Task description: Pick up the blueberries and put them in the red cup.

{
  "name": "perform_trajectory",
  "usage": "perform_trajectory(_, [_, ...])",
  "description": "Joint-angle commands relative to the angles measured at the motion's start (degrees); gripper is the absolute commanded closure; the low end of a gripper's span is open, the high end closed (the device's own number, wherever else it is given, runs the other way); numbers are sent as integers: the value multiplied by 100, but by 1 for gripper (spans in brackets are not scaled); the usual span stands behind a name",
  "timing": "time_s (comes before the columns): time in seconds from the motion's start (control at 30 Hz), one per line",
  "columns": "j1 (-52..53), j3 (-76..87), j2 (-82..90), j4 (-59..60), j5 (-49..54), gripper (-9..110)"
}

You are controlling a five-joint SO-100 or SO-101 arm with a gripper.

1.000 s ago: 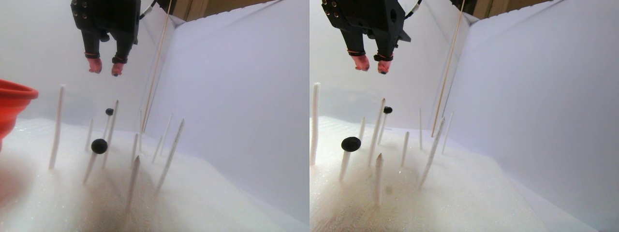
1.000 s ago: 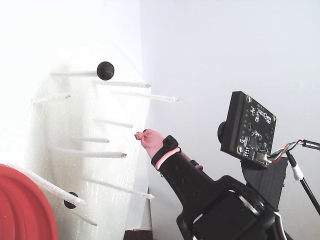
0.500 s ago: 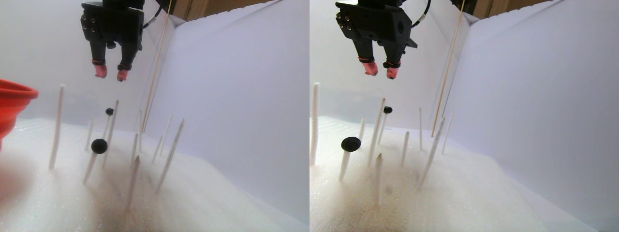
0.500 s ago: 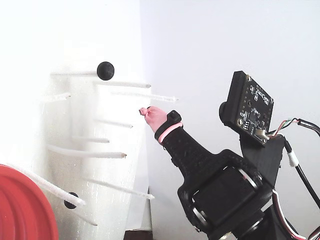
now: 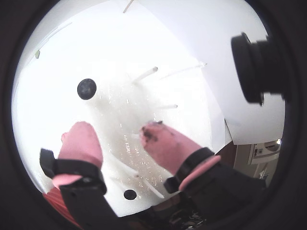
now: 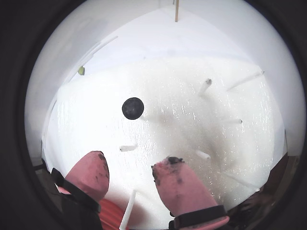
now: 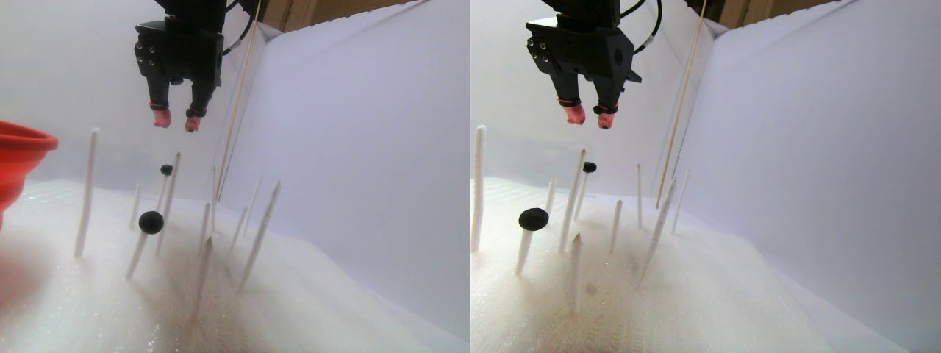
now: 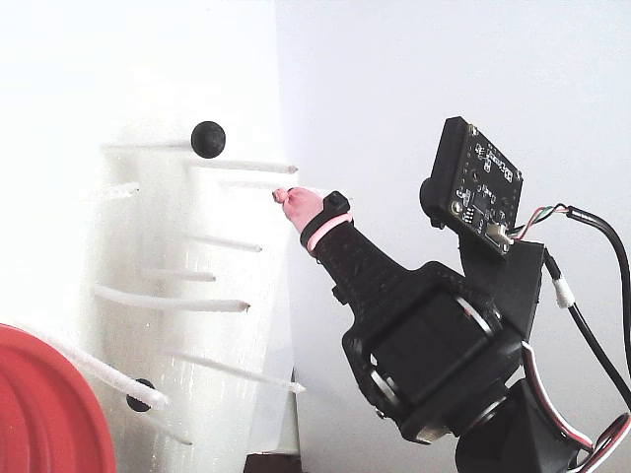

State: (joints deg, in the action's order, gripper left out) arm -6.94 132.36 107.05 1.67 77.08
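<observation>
A: Above the sticks, the tool (image 7: 174,122) hangs part-open, empty; one berry (image 7: 151,222) sits near, one (image 7: 167,170) far

B: Light, probably slippery; pinch across the middle, lift straight off

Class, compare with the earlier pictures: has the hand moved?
Yes. In the fixed view the hand has shifted up the picture, toward the blueberry on its white stick.

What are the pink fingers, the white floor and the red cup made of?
The pink fingers look like soft rubbery covers: matte, rounded, smudged dark at the tips. The white floor looks like foam sheet, grainy and faintly sparkly, with thin white sticks poked into it. The red cup looks like smooth plastic, with glossy ridged rings. None of this is certain from looks alone.
</observation>
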Motion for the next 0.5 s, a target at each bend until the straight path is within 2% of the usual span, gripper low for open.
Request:
perform_trajectory(0.0, [202, -580, -62, -185, -70, 83])
perform_trajectory(0.47, [193, -923, -791, -475, -44, 82])
